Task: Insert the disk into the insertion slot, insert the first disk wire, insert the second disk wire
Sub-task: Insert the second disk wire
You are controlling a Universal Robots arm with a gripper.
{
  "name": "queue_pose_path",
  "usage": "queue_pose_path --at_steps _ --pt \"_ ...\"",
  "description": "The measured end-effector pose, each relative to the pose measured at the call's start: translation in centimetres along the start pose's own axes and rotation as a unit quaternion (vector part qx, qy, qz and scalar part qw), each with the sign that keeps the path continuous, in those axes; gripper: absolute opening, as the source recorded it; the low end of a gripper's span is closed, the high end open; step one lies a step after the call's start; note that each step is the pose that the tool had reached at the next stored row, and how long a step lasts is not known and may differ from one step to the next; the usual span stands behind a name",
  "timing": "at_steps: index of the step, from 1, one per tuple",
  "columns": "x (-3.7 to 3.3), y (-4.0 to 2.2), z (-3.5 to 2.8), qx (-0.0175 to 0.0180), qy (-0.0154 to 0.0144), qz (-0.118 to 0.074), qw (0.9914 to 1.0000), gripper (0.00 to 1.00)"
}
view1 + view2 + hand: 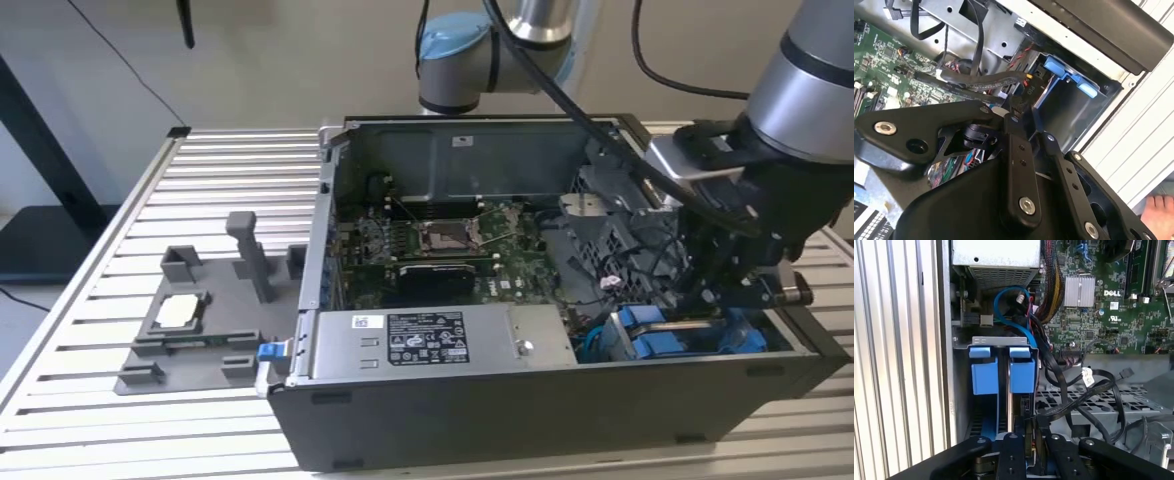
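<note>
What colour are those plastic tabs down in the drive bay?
Bright blue tabs, clearest in the first wrist view.

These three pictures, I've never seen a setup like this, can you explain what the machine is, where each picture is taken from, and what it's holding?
It is a single robot arm working inside an open computer case that stands on a slatted metal table.

The exterior view comes from a camera off the arm and takes in the whole scene. Both wrist views come from cameras riding on the arm, looking down past its hand into the case.

The hand is lowered into the insertion slot, where blue carrier frames stand side by side. It grips a black wire plug beside them.

A green circuit board lies on the case floor. A grey holder tray sits on the table beside the case.
</note>
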State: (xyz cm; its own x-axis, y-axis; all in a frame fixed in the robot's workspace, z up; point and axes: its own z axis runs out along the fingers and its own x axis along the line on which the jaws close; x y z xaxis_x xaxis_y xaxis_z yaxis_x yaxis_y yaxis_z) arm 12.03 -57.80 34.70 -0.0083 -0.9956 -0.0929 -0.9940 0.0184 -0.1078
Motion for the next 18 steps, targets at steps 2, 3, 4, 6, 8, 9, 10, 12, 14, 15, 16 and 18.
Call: queue_pose_path --at_steps 2,3,4,6,8,9,10,12,14,15,16,18 --pt "-0.05 -0.06 -0.5 -0.0002 0.0 0.0 1.0 0.24" --pt "-0.07 -0.08 -0.72 -0.0003 0.0 0.0 1.0 0.24" --pt "-0.1 -0.1 -0.94 -0.0005 -0.0001 0.0 1.0 0.24" --pt "-0.14 -0.15 -1.41 -0.0008 0.0 0.0 1.0 0.24" --pt "-0.18 -0.2 -1.84 -0.0011 0.0 0.0 1.0 0.24" --pt "-0.2 -0.22 -1.98 -0.0011 -0.0001 0.0 1.0 0.24" --pt "-0.21 -0.23 -2.09 -0.0012 0.0 0.0 1.0 0.24" --pt "-0.21 -0.24 -2.15 -0.0012 -0.0002 0.0 1.0 0.24" --pt "-0.22 -0.25 -2.24 -0.0012 0.0 0.0 1.0 0.24" --pt "-0.22 -0.25 -2.24 -0.0012 -0.0001 0.0 1.0 0.24" --pt "-0.22 -0.25 -2.24 -0.0012 0.0 0.0 1.0 0.24" --pt "-0.22 -0.25 -2.25 -0.0012 0.0 0.0 1.0 0.24"
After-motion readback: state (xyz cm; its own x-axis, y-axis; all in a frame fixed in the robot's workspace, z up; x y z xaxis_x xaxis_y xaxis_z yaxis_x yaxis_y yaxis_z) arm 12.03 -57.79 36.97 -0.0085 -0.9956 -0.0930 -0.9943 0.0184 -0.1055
